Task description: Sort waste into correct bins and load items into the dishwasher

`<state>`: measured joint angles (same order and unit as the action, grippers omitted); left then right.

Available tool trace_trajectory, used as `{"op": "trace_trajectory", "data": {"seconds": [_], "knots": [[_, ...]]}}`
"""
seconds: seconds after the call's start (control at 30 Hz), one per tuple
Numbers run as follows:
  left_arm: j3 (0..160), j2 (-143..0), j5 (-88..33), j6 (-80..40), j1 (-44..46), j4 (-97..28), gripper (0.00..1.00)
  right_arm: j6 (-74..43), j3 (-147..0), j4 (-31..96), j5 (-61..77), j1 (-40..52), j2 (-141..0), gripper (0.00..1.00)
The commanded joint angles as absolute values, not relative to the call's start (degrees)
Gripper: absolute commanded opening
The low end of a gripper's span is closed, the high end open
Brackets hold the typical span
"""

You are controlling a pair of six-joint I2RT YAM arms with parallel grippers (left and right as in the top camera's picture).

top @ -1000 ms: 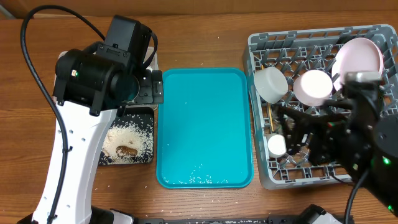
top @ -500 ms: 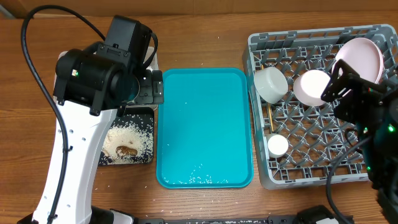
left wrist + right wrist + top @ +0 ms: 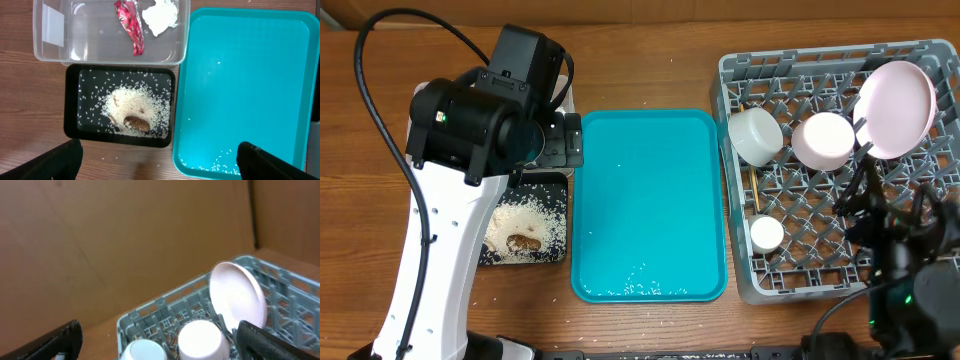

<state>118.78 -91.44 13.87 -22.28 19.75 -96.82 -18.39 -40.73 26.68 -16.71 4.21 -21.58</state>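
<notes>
In the left wrist view the clear tub (image 3: 55, 47) holds the red wrapper (image 3: 130, 25) and the white napkin (image 3: 161, 15). The black tray (image 3: 75, 125) below it holds rice with a brown scrap (image 3: 131, 109). My left gripper (image 3: 160, 160) hangs open and empty above them. The grey dish rack (image 3: 910, 275) holds the pale plate (image 3: 897, 95) on edge, the pinkish bowl (image 3: 823, 140), the white bowl (image 3: 755, 135), the small cup (image 3: 766, 234) and the chopsticks (image 3: 754, 190). My right gripper (image 3: 159, 330) is open and empty over the rack's front right.
The flat teal tray (image 3: 650, 200) lies between the bins and the rack, with a few rice grains near its front edge (image 3: 635, 288). Loose grains lie on the wood in front of the black tray. The left arm's body (image 3: 470, 130) hides the clear tub from overhead.
My right arm has drawn back from over the rack near the small cup toward the front right corner and tilted up. The left arm has not moved.
</notes>
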Motion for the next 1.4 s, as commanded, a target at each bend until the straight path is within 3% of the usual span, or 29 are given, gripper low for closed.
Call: {"op": "trace_trajectory", "data": {"seconds": [0.0, 0.53, 0.83, 1.07, 1.37], "knots": [[119.0, -91.7, 13.5, -22.5, 19.5, -96.8, 1.00, -14.1, -30.7, 19.4, -9.4, 1.2, -15.5, 1.00], [119.0, -91.7, 13.5, -22.5, 19.5, -96.8, 1.00, -14.1, -0.3, -11.0, -5.5, -5.5, -0.1, 1.00], [119.0, -91.7, 13.5, -22.5, 19.5, -96.8, 1.00, -14.1, -0.4, -7.1, -6.8, -5.4, -0.1, 1.00], [119.0, -91.7, 13.5, -22.5, 19.5, -96.8, 1.00, -14.1, -0.4, 3.9, -6.8, -5.4, -0.2, 1.00], [119.0, -91.7, 13.5, -22.5, 19.5, -96.8, 1.00, -14.1, -0.5, 4.2, -6.3, -5.4, -0.4, 1.00]]}}
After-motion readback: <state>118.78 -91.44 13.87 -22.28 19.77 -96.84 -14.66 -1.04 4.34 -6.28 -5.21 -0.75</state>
